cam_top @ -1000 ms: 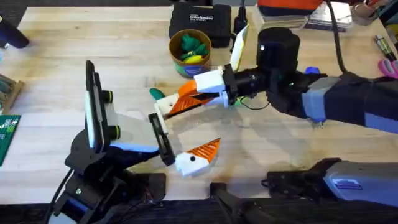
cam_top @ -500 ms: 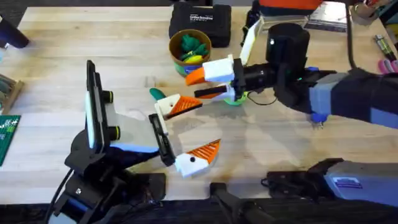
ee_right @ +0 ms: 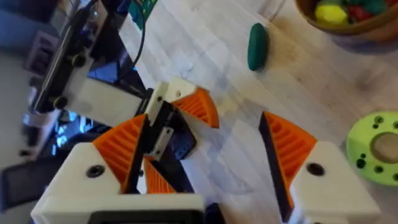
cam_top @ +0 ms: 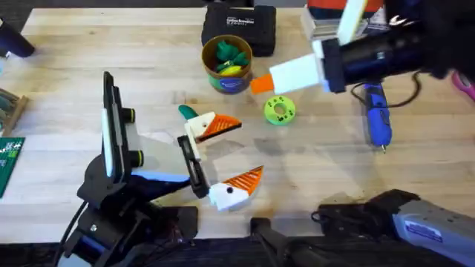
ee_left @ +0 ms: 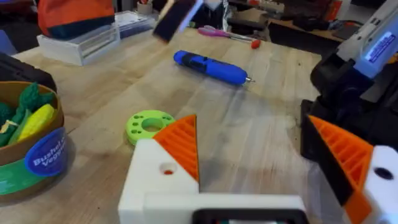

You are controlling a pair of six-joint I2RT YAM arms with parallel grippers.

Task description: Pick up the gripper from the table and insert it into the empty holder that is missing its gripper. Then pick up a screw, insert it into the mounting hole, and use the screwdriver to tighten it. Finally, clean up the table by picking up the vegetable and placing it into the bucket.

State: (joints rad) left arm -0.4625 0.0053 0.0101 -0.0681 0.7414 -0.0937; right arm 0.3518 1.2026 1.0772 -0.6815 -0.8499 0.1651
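My left gripper (cam_top: 225, 157) rests open low over the table's middle, both white blocks carrying orange ribbed wedges (ee_left: 181, 144). My right gripper (cam_top: 300, 55) hangs raised at the back right, open, holding nothing, with an orange wedge on each of its fingers (ee_right: 287, 144). The dark teal vegetable (cam_top: 185, 111) (ee_right: 257, 45) lies on the wood just left of the left gripper's far finger. The bucket (cam_top: 226, 65) (ee_left: 37, 155) stands behind it, holding green and yellow toys. The blue screwdriver (cam_top: 376, 121) (ee_left: 211, 66) lies at the right. The loose gripper sits in its holder as the left gripper's far finger; the screw is out of view.
A flat green ring disc (cam_top: 280, 110) (ee_left: 148, 124) lies between the bucket and the screwdriver. A black case (cam_top: 239, 26) sits at the back, with a red-and-white box (cam_top: 338, 9) beside it. A green circuit board (cam_top: 9, 165) lies at the left edge.
My right arm has lifted and swung back to the right, away from the left gripper's far finger. The green disc and the screwdriver now show uncovered. The left arm has not moved.
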